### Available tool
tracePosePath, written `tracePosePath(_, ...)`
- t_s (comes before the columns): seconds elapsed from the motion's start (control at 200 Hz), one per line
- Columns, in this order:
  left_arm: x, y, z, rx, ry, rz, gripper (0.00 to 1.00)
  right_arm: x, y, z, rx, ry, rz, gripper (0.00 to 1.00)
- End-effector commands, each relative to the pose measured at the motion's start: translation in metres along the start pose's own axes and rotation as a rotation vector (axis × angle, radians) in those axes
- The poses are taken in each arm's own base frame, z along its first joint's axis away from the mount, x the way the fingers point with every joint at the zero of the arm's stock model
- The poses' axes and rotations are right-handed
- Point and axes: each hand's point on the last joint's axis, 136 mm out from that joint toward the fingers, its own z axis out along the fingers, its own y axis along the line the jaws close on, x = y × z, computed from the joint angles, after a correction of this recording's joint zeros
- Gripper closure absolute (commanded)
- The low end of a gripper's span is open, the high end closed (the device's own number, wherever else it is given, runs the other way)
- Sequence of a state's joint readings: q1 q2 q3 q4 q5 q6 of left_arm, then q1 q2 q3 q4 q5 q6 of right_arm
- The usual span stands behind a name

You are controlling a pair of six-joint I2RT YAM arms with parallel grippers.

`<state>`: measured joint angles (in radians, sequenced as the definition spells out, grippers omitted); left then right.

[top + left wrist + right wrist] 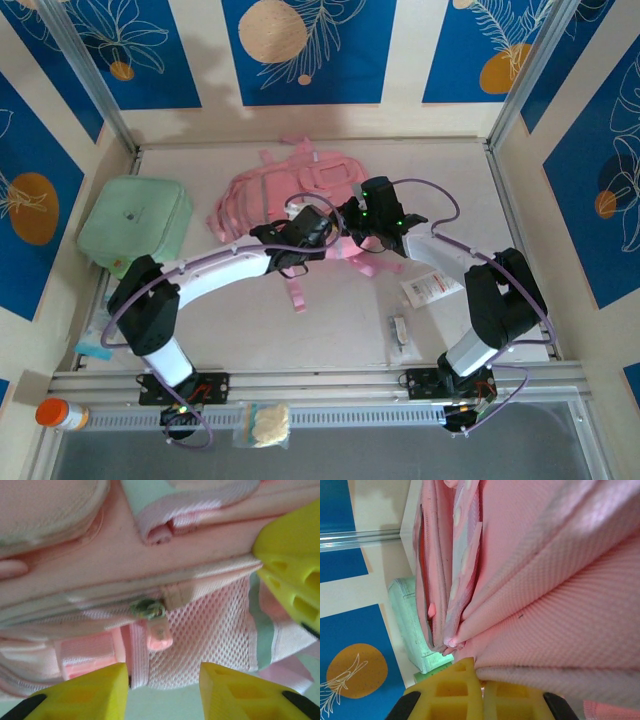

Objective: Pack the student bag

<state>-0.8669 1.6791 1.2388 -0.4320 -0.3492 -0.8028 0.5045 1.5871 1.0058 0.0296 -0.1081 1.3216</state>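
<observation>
The large pink fabric backpack (pixel 262 190) was laid flat at the far middle of the pale table (pixel 330 320), near a mint-green square soft case (pixel 135 225). The left gripper (pixel 162 682) was spread apart before the pink zipper pull (pixel 159 637), with nothing gripped. The right gripper (pixel 479 677) was clamped on a fold of the backpack's fabric.

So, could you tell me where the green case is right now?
In the top view, the green case lies at the far left of the table, left of the pink backpack.
</observation>
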Motion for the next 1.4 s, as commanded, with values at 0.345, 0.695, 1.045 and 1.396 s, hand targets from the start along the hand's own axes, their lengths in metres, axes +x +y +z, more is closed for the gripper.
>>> tracePosePath(0.345,-0.045,-0.002,0.019,-0.12,-0.109,-0.023,0.65,0.012,0.043,-0.016,-0.139,0.037,-0.045,1.0)
tracePosePath(0.695,-0.056,0.003,0.017,-0.117,-0.138,-0.071,0.83,0.014,0.04,-0.018,-0.138,0.042,-0.05,1.0)
tracePosePath(1.045,-0.049,0.009,-0.02,-0.032,-0.091,0.007,0.91,-0.004,0.028,-0.031,-0.114,0.038,-0.07,1.0)
tracePosePath(1.396,0.004,0.063,-0.018,-0.057,0.08,0.021,0.95,-0.039,0.024,-0.037,-0.115,0.092,-0.148,1.0)
